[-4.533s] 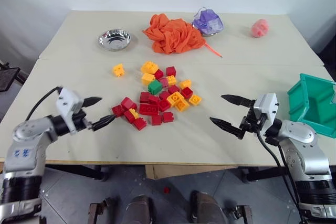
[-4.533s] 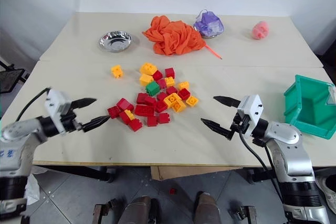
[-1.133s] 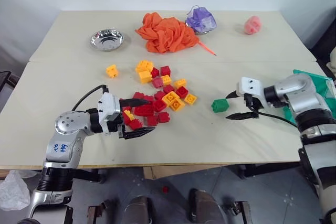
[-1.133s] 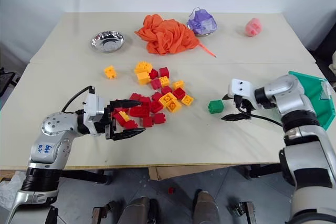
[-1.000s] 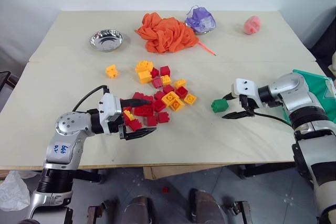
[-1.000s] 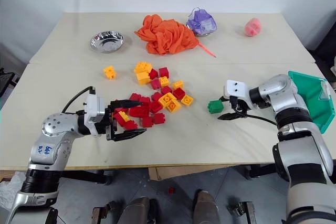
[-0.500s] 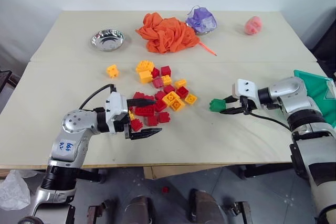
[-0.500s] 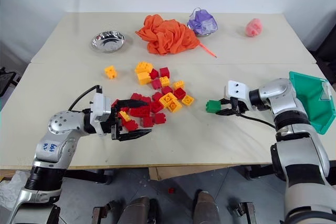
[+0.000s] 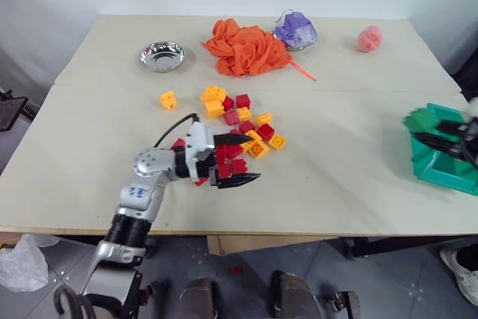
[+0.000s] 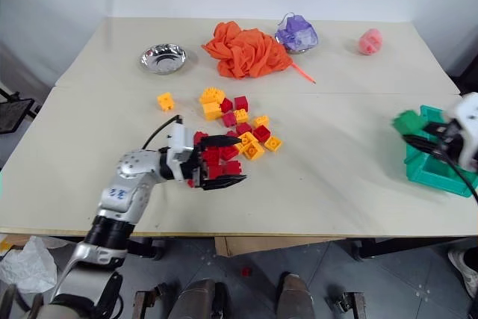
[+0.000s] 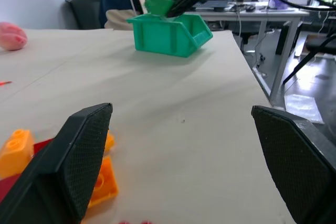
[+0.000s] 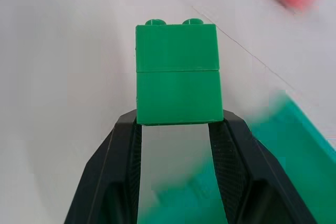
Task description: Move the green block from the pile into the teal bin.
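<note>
So the right gripper (image 12: 178, 129) has the green block (image 12: 177, 72) pinched at the near edge of the teal bin (image 10: 437, 172), not over it yet, while the left gripper (image 9: 237, 160) sits wide open at the pile (image 9: 239, 128).

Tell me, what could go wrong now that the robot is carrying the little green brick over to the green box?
The right gripper pinches the small green studded plastic brick only at its bottom edge, so it might slip out. It sits near the boxy teal plastic bin's near rim, so dropped now it may bounce onto the beige table.
</note>
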Available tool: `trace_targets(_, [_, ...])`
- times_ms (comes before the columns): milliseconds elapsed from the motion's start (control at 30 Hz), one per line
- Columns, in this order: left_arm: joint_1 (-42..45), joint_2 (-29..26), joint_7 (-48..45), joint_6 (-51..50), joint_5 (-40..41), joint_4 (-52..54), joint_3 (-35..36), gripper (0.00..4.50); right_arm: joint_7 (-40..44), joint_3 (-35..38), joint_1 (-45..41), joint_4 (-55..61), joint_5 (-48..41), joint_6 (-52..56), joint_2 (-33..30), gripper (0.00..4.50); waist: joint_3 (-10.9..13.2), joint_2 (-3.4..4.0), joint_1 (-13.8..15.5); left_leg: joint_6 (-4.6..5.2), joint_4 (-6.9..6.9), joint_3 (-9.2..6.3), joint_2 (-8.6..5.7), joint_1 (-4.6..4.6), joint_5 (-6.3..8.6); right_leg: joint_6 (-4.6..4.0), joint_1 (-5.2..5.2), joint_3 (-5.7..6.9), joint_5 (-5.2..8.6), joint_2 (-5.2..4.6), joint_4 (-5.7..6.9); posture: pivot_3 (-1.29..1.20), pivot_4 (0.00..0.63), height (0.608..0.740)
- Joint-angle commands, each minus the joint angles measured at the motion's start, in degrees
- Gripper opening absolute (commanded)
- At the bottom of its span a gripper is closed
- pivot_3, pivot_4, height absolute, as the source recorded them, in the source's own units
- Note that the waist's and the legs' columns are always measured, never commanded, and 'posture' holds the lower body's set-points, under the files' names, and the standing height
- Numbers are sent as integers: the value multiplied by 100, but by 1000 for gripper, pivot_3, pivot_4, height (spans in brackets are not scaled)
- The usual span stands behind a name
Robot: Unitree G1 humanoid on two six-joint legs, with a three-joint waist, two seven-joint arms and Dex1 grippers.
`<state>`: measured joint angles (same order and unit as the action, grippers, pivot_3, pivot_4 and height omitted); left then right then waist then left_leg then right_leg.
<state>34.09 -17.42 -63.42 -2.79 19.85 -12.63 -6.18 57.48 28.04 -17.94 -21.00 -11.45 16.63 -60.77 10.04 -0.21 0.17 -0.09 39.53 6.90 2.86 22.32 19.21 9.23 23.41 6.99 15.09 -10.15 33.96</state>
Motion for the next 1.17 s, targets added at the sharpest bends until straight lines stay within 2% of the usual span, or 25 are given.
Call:
trace_targets(33, [228,161,-10,255,-74,-211,-58,4500,-692,525,291,299,82,327,-177,1457,0,0,-27,0,-2,0,0,-1,0,0,0,0,0,0,0,0,150,740])
trace_targets(200, [320,291,23,341,-91,-343,-66,4500,-1420,426,237,-42,299,401,-180,1457,-5,8,-36,0,-6,4,0,-4,0,0,2,-5,0,0,1,0,150,740])
trace_targets(333, [320,380,171,370,-51,-340,25,4500,-1648,92,-77,-527,417,310,-182,1457,-5,8,-33,1,-2,4,0,-3,0,1,0,-6,0,0,0,0,150,740])
trace_targets(400, [318,411,270,343,-18,-310,80,4500,-1740,-75,-282,-808,463,184,-148,2211,-5,8,-23,1,-1,1,0,-3,0,1,-1,-5,0,0,0,0,150,740])
trace_targets(433, [317,424,327,339,-16,-293,107,4500,-1814,-177,-421,-1019,506,87,-140,2392,-5,8,-25,1,-1,1,0,-2,0,1,0,-4,0,0,-1,0,150,740])
trace_targets(633, [218,341,438,242,26,-111,231,4500,-1849,-476,-872,-1556,530,-452,-163,4351,-5,8,-31,1,-2,3,0,-2,0,1,0,-4,-1,0,-1,0,150,740])
trace_targets(667, [181,291,442,231,40,-78,274,4500,-1790,-495,-894,-1523,501,-589,-156,4467,-5,9,-32,1,-3,3,0,-2,0,1,0,-4,-1,0,-1,0,150,740])
trace_targets(767, [8,-13,525,322,-62,54,466,4500,-971,-513,-726,-763,58,-1541,95,4467,-5,9,-42,1,-5,3,0,-3,0,1,0,-4,-1,0,-1,0,150,740])
trace_targets(833, [-90,-170,632,374,-121,106,570,4500,-498,-489,-641,-283,-340,-1797,331,4467,-5,8,-85,0,-9,3,2,-6,-1,1,1,-5,-1,3,-2,0,150,740])
trace_targets(1000, [-701,-742,977,262,-58,433,1118,4500,191,-951,-113,1417,-1360,-1338,1269,4467,-5,8,-76,-1,-13,-2,2,-9,-1,1,-2,-3,-1,2,-3,0,150,740])
trace_targets(1100, [-1018,-936,1258,278,-48,509,1405,4500,306,-1420,233,1992,-1419,-1135,1630,4467,-5,8,-17,0,-12,-4,2,-7,-1,1,-2,-1,-1,2,-2,0,150,740])
trace_targets(1167, [-1335,-1076,1409,307,-68,640,1617,4500,327,-1697,355,1950,-1206,-1393,1865,4467,-4,8,19,2,1,-9,0,-1,1,1,-4,3,-1,-1,2,0,150,740])
